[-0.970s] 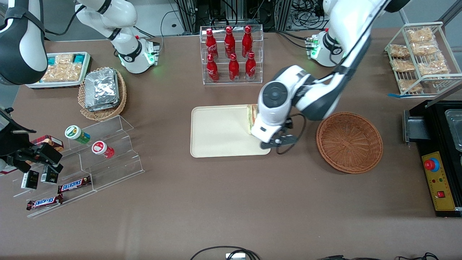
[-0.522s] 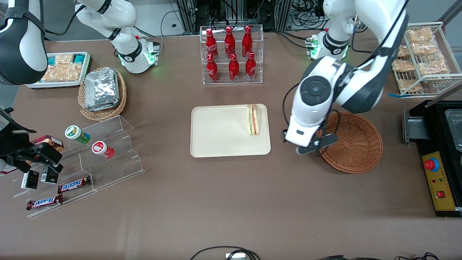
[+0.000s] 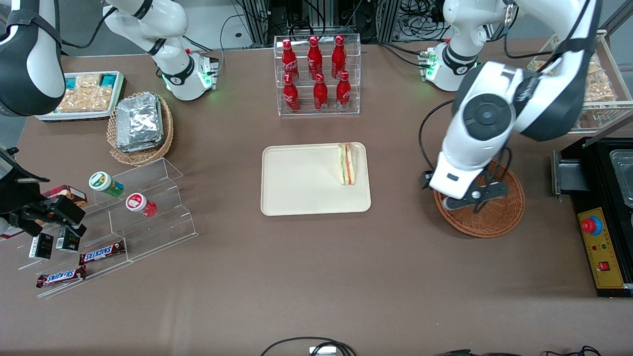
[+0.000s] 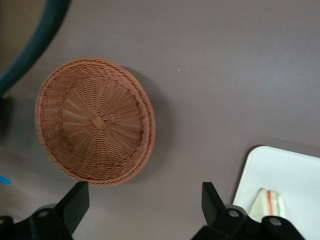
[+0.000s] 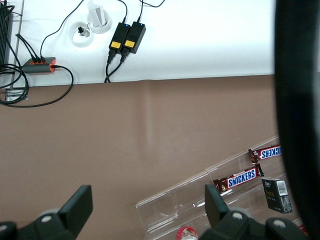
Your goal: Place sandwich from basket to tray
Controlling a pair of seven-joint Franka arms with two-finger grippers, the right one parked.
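Sandwich [image 3: 347, 163] rests on tray [image 3: 296, 198] — basket [image 3: 494, 222] empty. Gripper [image 3: 469, 197] hangs above basket, fingers apart, holding nothing. You'd find it soft, light, film-slick — grip the bread faces gently.

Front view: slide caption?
Wrapped triangular sandwich lies on cream tray; open gripper hovers above empty reddish-brown wicker basket.

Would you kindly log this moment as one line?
sandwich: on tray | basket: empty | gripper: open, above basket
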